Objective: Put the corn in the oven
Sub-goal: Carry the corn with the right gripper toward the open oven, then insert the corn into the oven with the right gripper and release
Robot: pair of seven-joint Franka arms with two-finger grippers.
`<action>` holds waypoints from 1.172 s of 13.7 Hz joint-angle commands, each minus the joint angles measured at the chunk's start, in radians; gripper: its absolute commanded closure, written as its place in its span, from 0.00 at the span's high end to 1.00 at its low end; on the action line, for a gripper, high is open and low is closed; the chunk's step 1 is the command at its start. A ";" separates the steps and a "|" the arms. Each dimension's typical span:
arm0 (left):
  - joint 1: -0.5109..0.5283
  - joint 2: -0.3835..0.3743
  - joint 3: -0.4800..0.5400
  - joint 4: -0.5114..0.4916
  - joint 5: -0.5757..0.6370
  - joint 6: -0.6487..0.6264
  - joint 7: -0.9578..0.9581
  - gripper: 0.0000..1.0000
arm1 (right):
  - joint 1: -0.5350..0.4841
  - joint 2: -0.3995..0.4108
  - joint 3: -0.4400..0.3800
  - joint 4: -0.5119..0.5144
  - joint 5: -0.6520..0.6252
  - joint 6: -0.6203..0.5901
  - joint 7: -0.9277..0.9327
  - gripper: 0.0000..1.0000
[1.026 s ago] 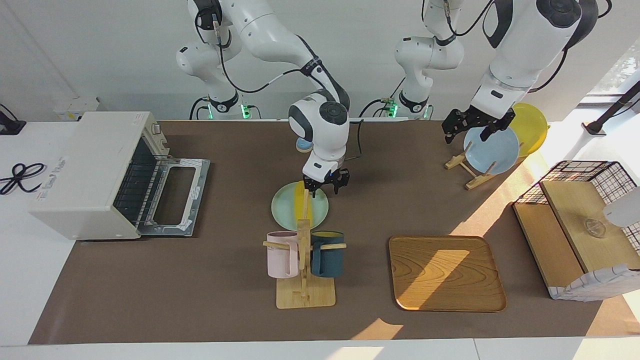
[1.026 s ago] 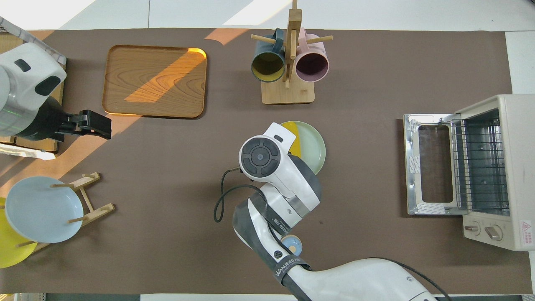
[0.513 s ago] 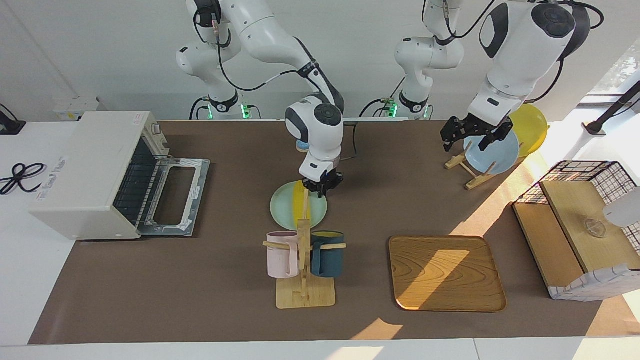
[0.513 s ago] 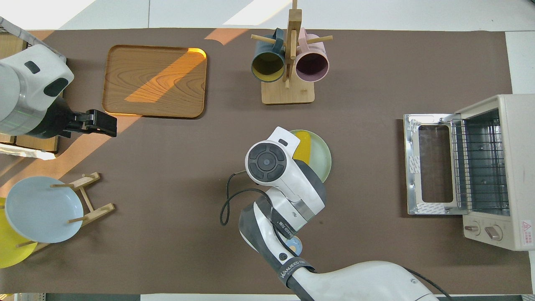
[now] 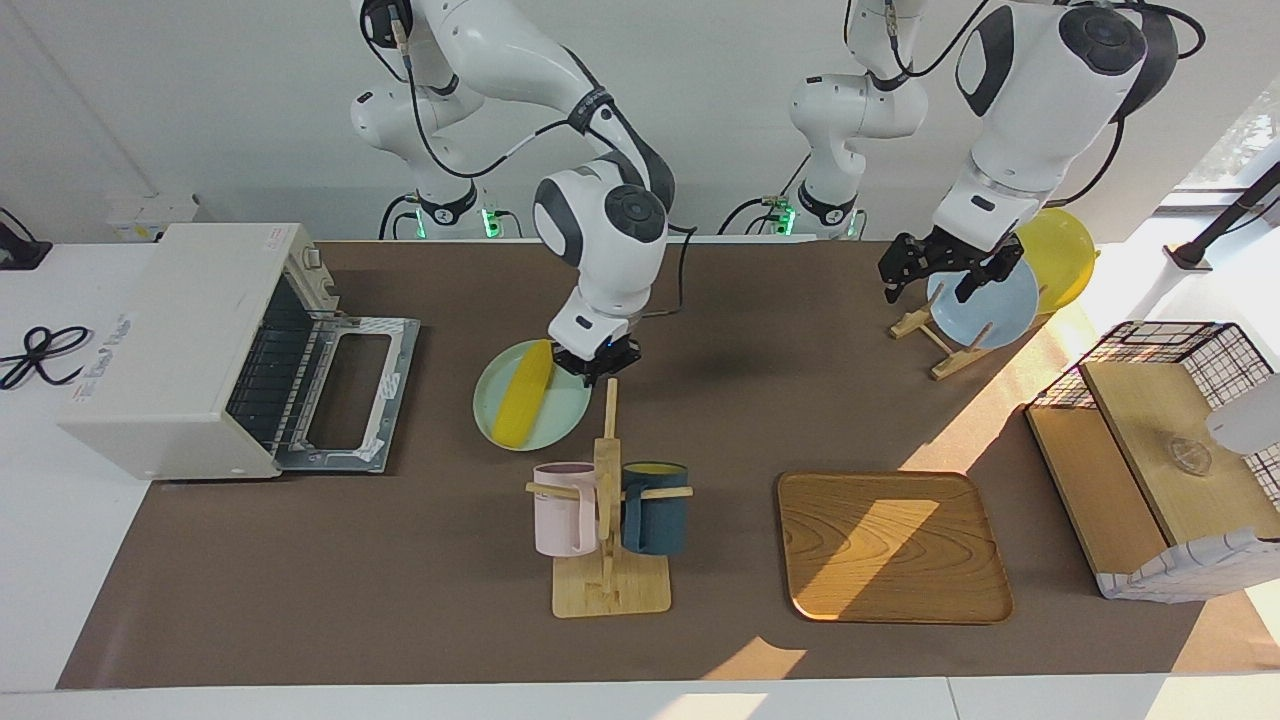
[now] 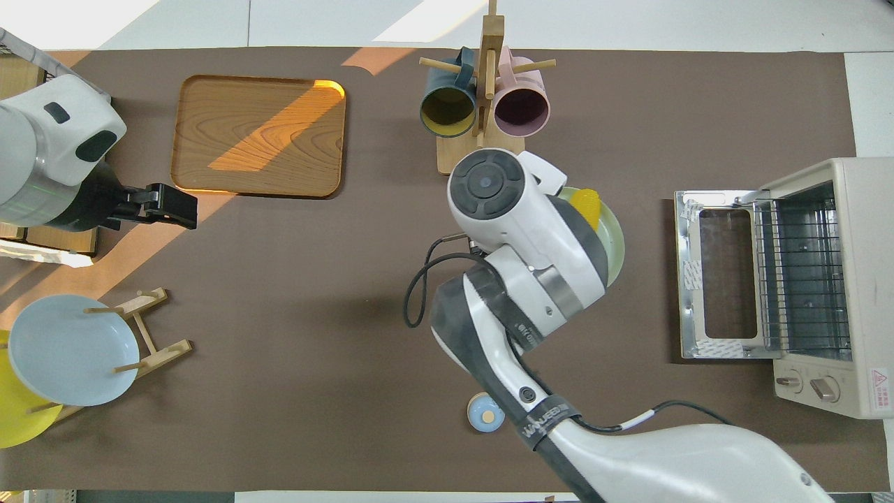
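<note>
The worktop [image 5: 420, 600] is covered by a flat brown mat, with white margins around it and a white wall at the robots' end. Sunlight falls in stripes at the left arm's end.

The corn [image 5: 524, 407] is a bright yellow tapered cob with a bumpy surface. It lies on a smooth round pale green plate [image 5: 495, 425], near the middle of the worktop. The right pincer [image 5: 596, 366] is at the plate's edge toward the left arm's end, just beside the thick end of the corn, its fingertips together; whether it grips the plate rim or the corn I cannot tell.

The oven [image 5: 180, 345] is a boxy cream case at the right arm's end. Its door [image 5: 350, 395] lies flat and open toward the plate, and a wire rack [image 6: 803, 272] shows inside. Bare mat lies between plate and door.

A wooden mug stand [image 5: 608, 520] with a pink mug [image 5: 562, 508] and a dark blue mug [image 5: 655, 507] stands farther from the robots than the plate, just beside it. A wooden tray [image 5: 890, 545] with rounded corners is toward the left arm's end.

The left pincer [image 5: 940, 268] hangs with fingers apart between the tray and a wooden rack holding a blue plate [image 5: 985, 303] and a yellow plate [image 5: 1060, 255].
</note>
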 commanded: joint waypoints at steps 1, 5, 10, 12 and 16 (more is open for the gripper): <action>0.022 -0.029 -0.014 -0.034 -0.012 0.016 0.012 1.00 | -0.129 -0.086 0.004 -0.045 -0.018 -0.079 -0.027 0.00; 0.022 -0.032 -0.014 -0.034 -0.012 0.013 0.013 1.00 | -0.249 -0.189 0.002 -0.192 -0.031 -0.087 -0.056 0.00; 0.021 -0.034 -0.011 -0.029 -0.012 0.015 0.006 1.00 | -0.431 -0.234 0.004 -0.286 -0.038 -0.069 -0.247 0.00; 0.021 -0.034 -0.006 -0.028 -0.012 0.016 0.006 1.00 | -0.488 -0.239 0.005 -0.303 -0.038 -0.070 -0.319 0.00; 0.021 -0.034 -0.006 -0.028 -0.012 0.016 0.006 1.00 | -0.553 -0.263 0.005 -0.385 -0.038 0.011 -0.402 0.00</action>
